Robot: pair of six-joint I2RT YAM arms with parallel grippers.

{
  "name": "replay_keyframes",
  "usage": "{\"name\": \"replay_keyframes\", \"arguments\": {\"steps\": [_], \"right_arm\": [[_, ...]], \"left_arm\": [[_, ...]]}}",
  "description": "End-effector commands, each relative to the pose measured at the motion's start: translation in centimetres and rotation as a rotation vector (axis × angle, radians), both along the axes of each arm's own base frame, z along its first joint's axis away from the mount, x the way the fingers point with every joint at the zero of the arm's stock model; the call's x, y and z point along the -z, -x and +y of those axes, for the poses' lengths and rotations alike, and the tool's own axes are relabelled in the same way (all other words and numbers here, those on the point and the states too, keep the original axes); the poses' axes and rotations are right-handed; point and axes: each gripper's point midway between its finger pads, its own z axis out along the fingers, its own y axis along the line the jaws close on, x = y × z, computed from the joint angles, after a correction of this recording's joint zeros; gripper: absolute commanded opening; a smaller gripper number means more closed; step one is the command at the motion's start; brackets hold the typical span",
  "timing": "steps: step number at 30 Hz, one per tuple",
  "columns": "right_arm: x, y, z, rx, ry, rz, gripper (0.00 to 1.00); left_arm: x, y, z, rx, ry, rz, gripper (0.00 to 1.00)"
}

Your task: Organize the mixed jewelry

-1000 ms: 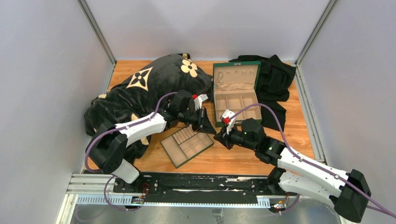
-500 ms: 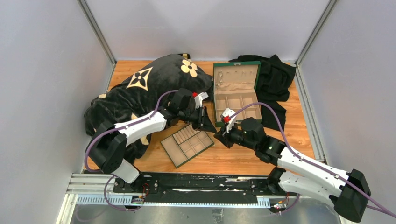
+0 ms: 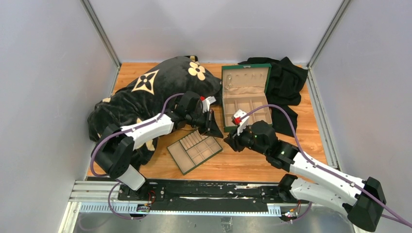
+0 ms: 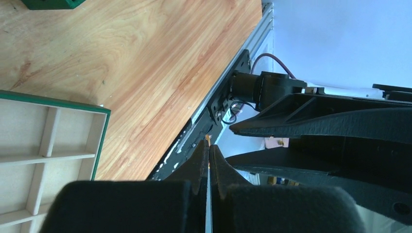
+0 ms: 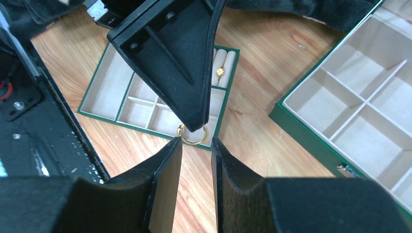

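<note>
Sitting in tray point(image 5: 121, 124): gold clover piece point(image 5: 219, 73)

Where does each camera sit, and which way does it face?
Top external: fixed above and behind, looking down at the table; left arm, right arm show.
Left wrist: on left arm, facing table and green tray; its left tool shows.
Right wrist: on right arm, facing down; its open right tool shows.
Both wrists share: tray, gold ring pinched by left tool.
</note>
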Motion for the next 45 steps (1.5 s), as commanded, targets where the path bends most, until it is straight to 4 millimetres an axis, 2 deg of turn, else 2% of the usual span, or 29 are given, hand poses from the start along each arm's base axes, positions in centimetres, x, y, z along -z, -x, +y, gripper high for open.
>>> {"name": "replay_keyframes", "arguments": {"steps": [1, 5, 8, 16, 21, 25, 34, 45], "right_arm": [[-1.9, -0.9, -0.9, 0.087, -0.089, 0.061, 0.34], [-2.7, -1.0, -0.5, 0.035, -0.256, 0.262, 0.34], [-4.5, -1.2, -0.1, -0.013, -0.401, 0.297, 0.36], [-5.6, 0.3, -0.1, -0.14, -0.576, 0.406, 0.44], [-5.2, 1.5, 0.2, -0.214, -0.572, 0.449, 0.45], [-5.4, 2.4, 0.6, -0.28, -0.584, 0.487, 0.45], [-5.4, 2.5, 1.1, -0.325, -0.597, 0.534, 0.45], [-5.0, 2.5, 1.5, -0.341, -0.593, 0.564, 0.38]], "left_arm": [[-0.9, -0.1, 0.3, 0.045, 0.014, -0.025, 0.0], [-1.6, 0.1, 0.9, 0.088, 0.031, -0.056, 0.0], [-2.5, 0.3, 1.1, 0.119, 0.059, -0.084, 0.0], [-4.8, 1.2, 1.9, 0.214, 0.151, -0.137, 0.0], [-6.3, 1.5, 2.5, 0.249, 0.193, -0.168, 0.0], [-6.7, 1.8, 2.6, 0.266, 0.209, -0.169, 0.0], [-7.5, 1.9, 2.6, 0.272, 0.225, -0.188, 0.0], [-7.8, 1.8, 2.5, 0.268, 0.232, -0.188, 0.0]]}}
